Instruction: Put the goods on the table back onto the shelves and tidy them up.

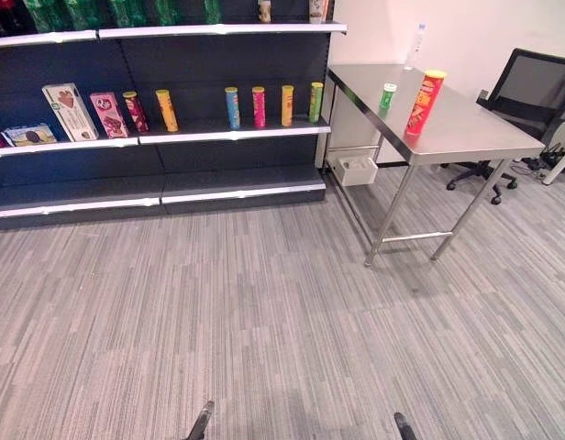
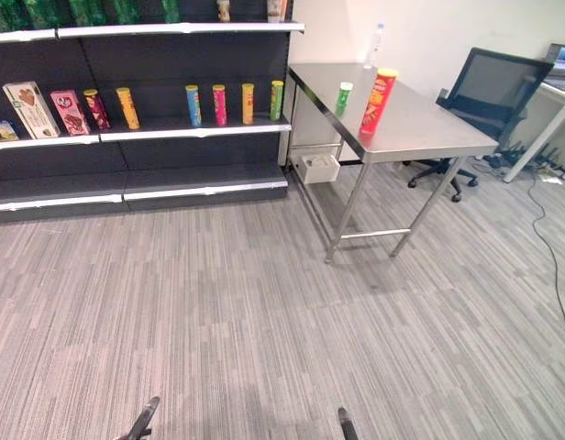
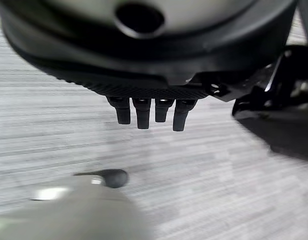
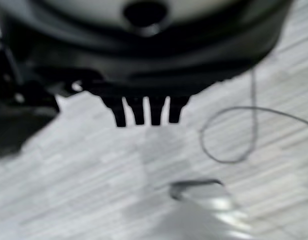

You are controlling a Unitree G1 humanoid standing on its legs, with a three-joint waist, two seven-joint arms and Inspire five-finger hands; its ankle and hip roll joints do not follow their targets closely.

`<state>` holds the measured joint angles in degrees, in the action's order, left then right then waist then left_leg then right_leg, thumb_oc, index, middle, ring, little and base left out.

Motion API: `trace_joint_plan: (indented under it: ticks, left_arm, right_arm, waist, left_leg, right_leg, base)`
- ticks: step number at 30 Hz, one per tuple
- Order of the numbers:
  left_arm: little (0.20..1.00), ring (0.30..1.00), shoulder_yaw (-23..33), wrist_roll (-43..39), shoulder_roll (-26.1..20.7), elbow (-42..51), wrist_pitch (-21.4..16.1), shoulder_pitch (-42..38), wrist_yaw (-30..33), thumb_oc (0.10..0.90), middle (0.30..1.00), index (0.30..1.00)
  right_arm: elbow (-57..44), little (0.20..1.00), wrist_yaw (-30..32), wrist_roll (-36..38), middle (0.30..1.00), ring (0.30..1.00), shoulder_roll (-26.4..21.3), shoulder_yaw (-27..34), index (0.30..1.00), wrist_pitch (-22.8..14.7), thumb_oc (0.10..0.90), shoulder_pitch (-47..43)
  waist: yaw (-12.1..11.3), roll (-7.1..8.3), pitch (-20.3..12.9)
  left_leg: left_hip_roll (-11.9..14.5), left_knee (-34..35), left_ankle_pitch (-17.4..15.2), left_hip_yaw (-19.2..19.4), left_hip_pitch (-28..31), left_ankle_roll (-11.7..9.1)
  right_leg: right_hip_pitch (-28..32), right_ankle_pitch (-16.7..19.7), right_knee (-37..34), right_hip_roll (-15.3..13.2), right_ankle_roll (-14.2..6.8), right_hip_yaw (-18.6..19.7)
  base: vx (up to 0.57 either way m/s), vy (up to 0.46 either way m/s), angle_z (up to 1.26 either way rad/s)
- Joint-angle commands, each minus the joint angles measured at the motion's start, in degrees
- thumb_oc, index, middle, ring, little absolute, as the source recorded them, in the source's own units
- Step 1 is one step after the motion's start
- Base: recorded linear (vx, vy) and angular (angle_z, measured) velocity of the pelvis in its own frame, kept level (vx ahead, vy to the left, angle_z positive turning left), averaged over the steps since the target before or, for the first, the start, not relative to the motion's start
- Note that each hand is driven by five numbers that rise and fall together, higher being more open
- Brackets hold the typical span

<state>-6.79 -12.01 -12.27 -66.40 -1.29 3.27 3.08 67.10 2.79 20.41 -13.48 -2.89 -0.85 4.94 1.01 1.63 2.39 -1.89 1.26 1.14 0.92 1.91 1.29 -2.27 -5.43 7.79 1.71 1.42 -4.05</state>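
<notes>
On the steel table (image 1: 466, 128) to the robot's right stand the goods to be shelved: a tall red can (image 1: 426, 103) near the front edge and a small green can (image 1: 387, 97) just behind it, with a clear bottle (image 1: 415, 46) at the far corner. Left of the table, the shelf (image 1: 232, 130) carries a row of upright cans and some boxes. Both hands hang low over the carpet, far from the table; the left hand (image 3: 144, 112) and right hand (image 4: 144, 112) have straight, relaxed fingers and hold nothing. No item is taken yet, so the fetching step is judged barely begun: next the robot must walk to the table and reach for a can.
</notes>
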Motion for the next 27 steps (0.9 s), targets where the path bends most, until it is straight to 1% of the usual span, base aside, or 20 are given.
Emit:
trace_joint_plan:
  ticks: [1, 10, 17, 21, 22, 23, 24, 25, 26, 27]
  left_arm:
    - [0.900, 0.900, -0.4, -0.6, -1.3, 0.7, -3.1, -5.3, 0.0, 0.800, 0.900, 0.900]
    - [0.900, 0.900, -0.4, 2.6, -1.5, -2.3, -2.7, -5.5, 0.7, 0.800, 0.900, 0.900]
    - [0.900, 0.900, -0.3, 2.4, -1.8, -2.0, -2.5, -6.1, 0.9, 0.800, 0.900, 0.900]
    - [0.900, 0.900, -0.2, 1.5, -1.8, -1.7, -2.5, -6.2, 0.6, 0.800, 0.900, 0.900]
    - [0.900, 0.900, -0.4, 1.6, -2.0, -1.5, -2.5, -6.3, 0.7, 0.800, 0.900, 0.900]
    - [0.900, 0.900, -0.6, 1.6, -2.1, -1.1, -2.6, -6.5, 0.6, 0.800, 0.900, 0.900]
    - [0.900, 0.900, -0.6, 1.6, -2.1, -1.1, -2.6, -6.5, 0.6, 0.800, 0.900, 0.900]
    - [0.900, 0.900, -0.7, 0.0, -2.5, 0.5, -2.8, -6.8, 0.4, 0.800, 0.900, 0.900]
    - [0.900, 0.900, -0.7, 0.0, -2.5, 0.5, -2.8, -6.8, 0.4, 0.800, 0.900, 0.900]
    - [0.900, 0.900, -0.8, -0.8, -2.8, 1.6, -2.8, -6.7, 0.1, 0.800, 0.900, 0.900]
  right_arm:
    - [-1.2, 0.900, -0.2, 0.4, 0.900, 0.900, -2.5, -0.6, 0.900, -2.3, 0.800, -3.7]
    - [-0.4, 0.900, -0.6, -2.2, 0.900, 0.900, -2.9, -2.4, 0.900, -1.9, 0.800, -4.4]
    - [0.3, 0.900, -0.9, -3.2, 0.900, 0.900, -3.3, -2.8, 0.900, -1.2, 0.800, -4.7]
    - [-0.1, 0.900, -0.8, -2.8, 0.900, 0.900, -3.4, -2.8, 0.900, -1.3, 0.800, -4.9]
    - [-0.6, 0.900, -0.8, -2.7, 0.900, 0.900, -3.5, -3.0, 0.900, -1.5, 0.800, -5.0]
    - [-0.8, 0.900, -0.8, -2.7, 0.900, 0.900, -3.6, -3.1, 0.900, -1.5, 0.800, -5.1]
    - [-0.8, 0.900, -0.8, -2.7, 0.900, 0.900, -3.6, -3.1, 0.900, -1.5, 0.800, -5.2]
    - [-1.8, 0.900, -0.8, -2.2, 0.900, 0.900, -4.0, -3.3, 0.900, -1.9, 0.800, -5.3]
    - [-1.8, 0.900, -0.8, -2.2, 0.900, 0.900, -4.0, -3.3, 0.900, -1.9, 0.800, -5.3]
    - [-3.0, 0.900, -0.9, -2.2, 0.900, 0.900, -4.4, -3.3, 0.900, -2.0, 0.800, -5.1]
  waist:
    - [0.5, 1.05, 3.3]
    - [0.0, 0.94, 3.1]
    - [-0.1, 1.07, 3.6]
    - [-0.1, 1.05, 4.3]
    - [-0.1, 1.30, 5.0]
    - [-0.1, 1.44, 5.6]
    - [0.0, 1.44, 5.6]
    - [-0.2, 2.10, 7.2]
    - [-0.1, 2.07, 7.1]
    - [-0.2, 2.44, 8.4]
  left_leg:
    - [2.1, 3.7, -1.9, -0.9, 3.5, -4.5]
    - [2.1, 3.7, -2.1, -0.6, 3.8, -4.4]
    - [2.6, 3.7, -2.2, -0.7, 4.2, -4.8]
    - [3.2, 3.1, -2.3, -1.3, 4.2, -5.0]
    - [3.7, 0.1, -3.4, -1.4, 3.3, -5.3]
    - [3.8, -2.2, -3.8, -1.5, 2.2, -5.4]
    - [3.8, -2.3, -3.8, -1.5, 2.1, -5.4]
    - [3.6, -9.2, -3.9, -1.2, -1.7, -6.2]
    - [3.7, -9.6, -4.0, -1.3, -2.0, -6.2]
    - [4.0, -15.0, -2.5, -1.2, -4.9, -6.6]
  right_leg:
    - [6.5, 5.9, -12.6, -3.5, -8.3, 0.7]
    - [6.8, 5.7, -12.8, -3.6, -8.3, 0.5]
    - [7.2, 5.1, -12.5, -3.4, -8.0, -0.1]
    - [6.9, 4.3, -11.4, -2.8, -7.3, 0.0]
    - [6.7, 3.8, -10.5, -2.5, -6.9, 0.3]
    - [6.5, 3.6, -10.1, -2.5, -6.6, 0.6]
    - [6.5, 3.6, -10.1, -2.5, -6.6, 0.5]
    - [6.2, 3.4, -9.4, -2.5, -6.0, 0.7]
    - [6.1, 3.4, -9.3, -2.5, -6.0, 0.7]
    - [6.1, 3.1, -8.7, -2.5, -5.4, 0.8]
  base:
    - [0.00, 0.000, 0.00]
    - [0.00, -0.003, 0.00]
    - [0.03, -0.062, 0.00]
    - [0.05, -0.104, 0.02]
    - [0.02, -0.104, 0.02]
    - [0.02, -0.104, 0.02]
    - [-0.03, -0.125, 0.02]
    - [-0.03, -0.095, 0.02]
    - [-0.04, -0.161, 0.11]
    - [-0.02, -0.183, 0.13]
